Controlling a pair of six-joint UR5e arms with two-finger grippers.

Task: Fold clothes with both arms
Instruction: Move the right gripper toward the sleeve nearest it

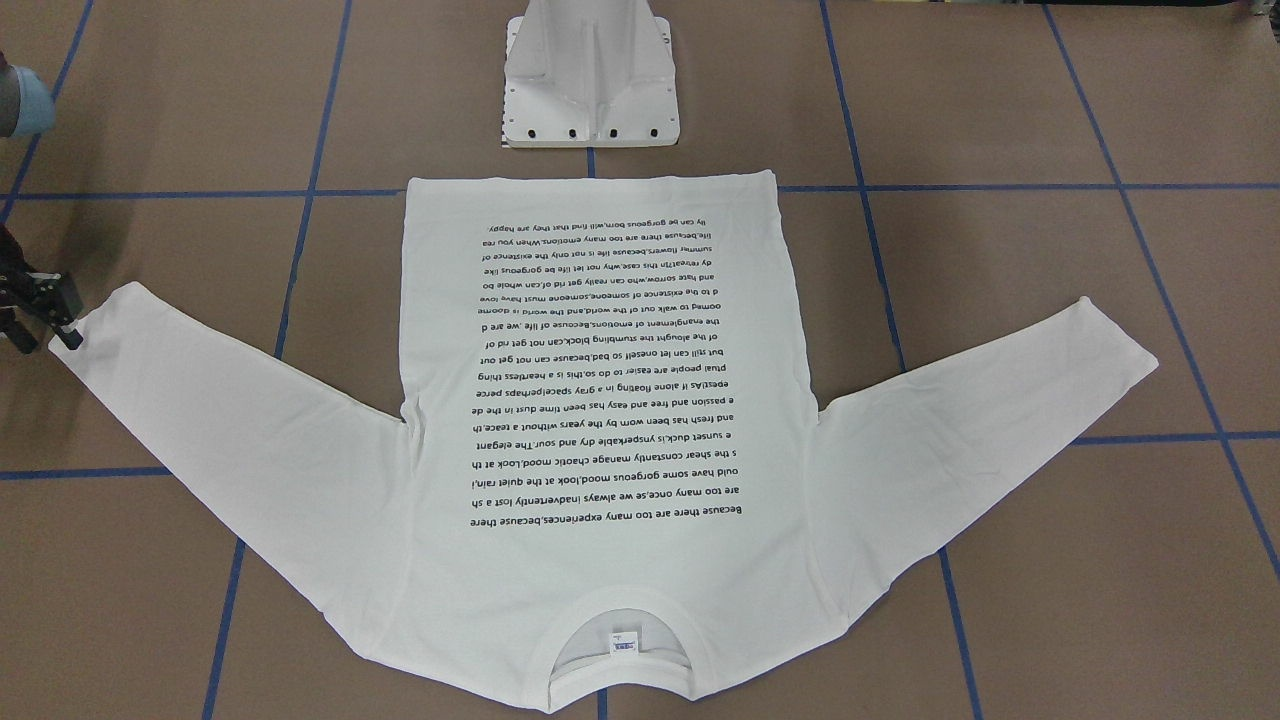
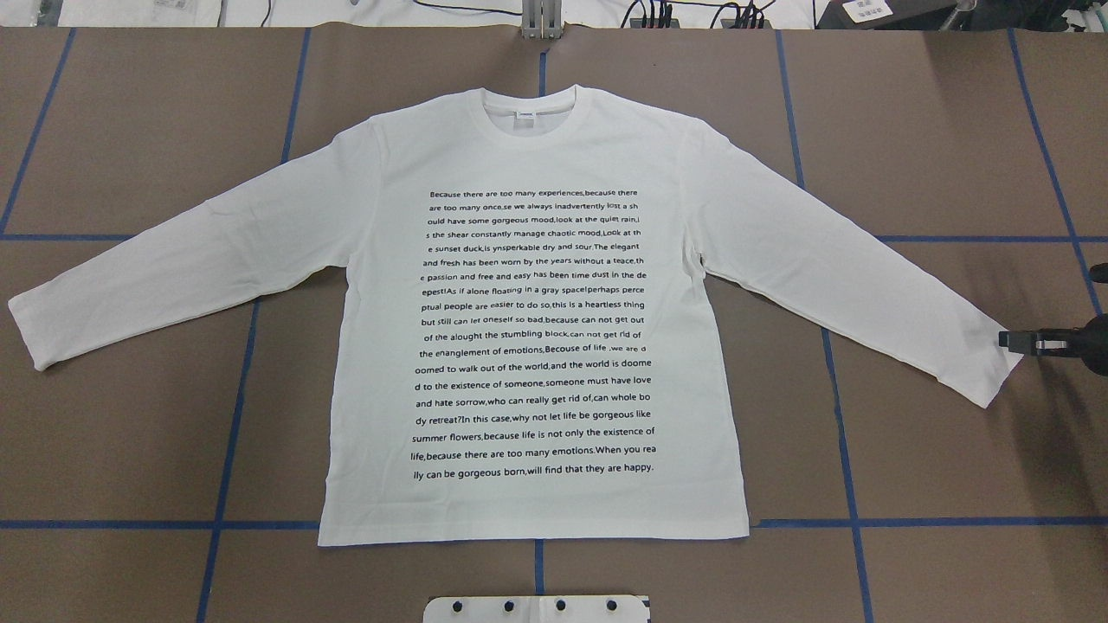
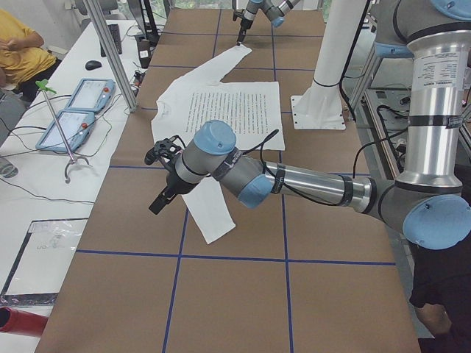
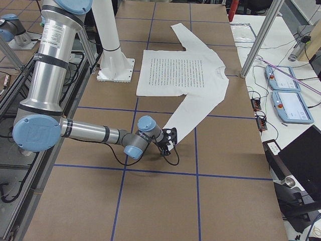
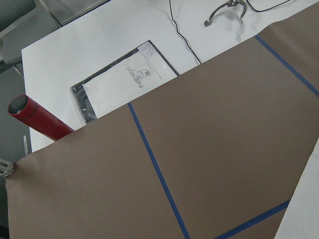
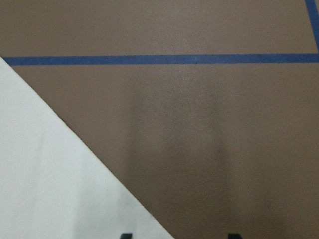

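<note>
The white long-sleeved shirt lies flat on the table with the black text up, neck away from the robot and both sleeves spread out. My right gripper is low at the cuff of the sleeve on the robot's right. In the right wrist view its fingertips stand apart, with the sleeve edge beside one. It is partly open and closing, and holds nothing. My left gripper hovers above the other sleeve; I cannot tell if it is open or shut.
The white metal stand stands just behind the shirt's hem. Blue tape lines grid the brown table. A red tube, a plastic sleeve and teach pendants lie on the white side table past the far edge.
</note>
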